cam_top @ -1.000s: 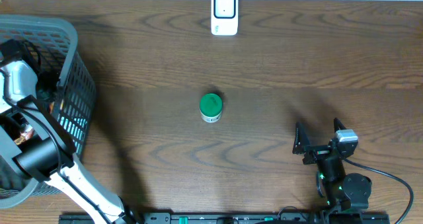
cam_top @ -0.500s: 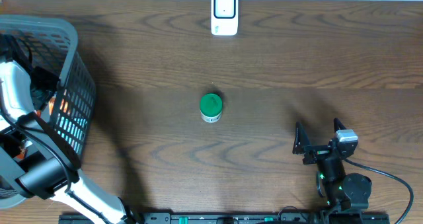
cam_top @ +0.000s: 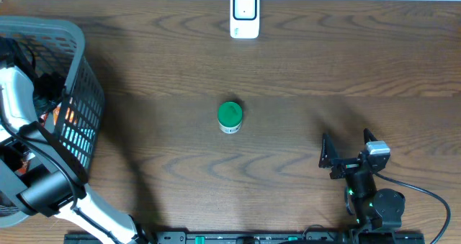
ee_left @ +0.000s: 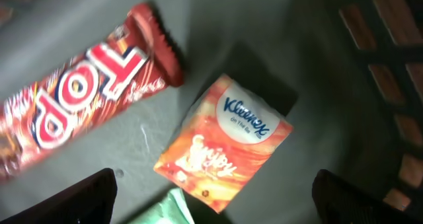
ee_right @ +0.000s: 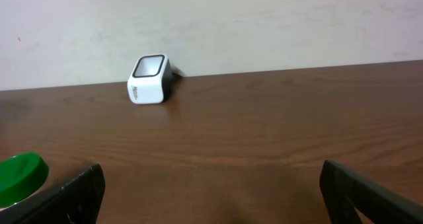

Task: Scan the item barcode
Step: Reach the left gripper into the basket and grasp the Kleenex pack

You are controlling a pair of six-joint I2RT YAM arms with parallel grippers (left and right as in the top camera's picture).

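nothing seems scanned yet: the left gripper, wide open and empty, hovers in the grey plastic basket over an orange kleenex tissue pack, well apart from the white scanner; the right gripper gapes empty.

Wooden table: basket, jar, scanner

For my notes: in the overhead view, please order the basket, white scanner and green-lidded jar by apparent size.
1. basket, by far the largest
2. white scanner
3. green-lidded jar, about half the size of the scanner
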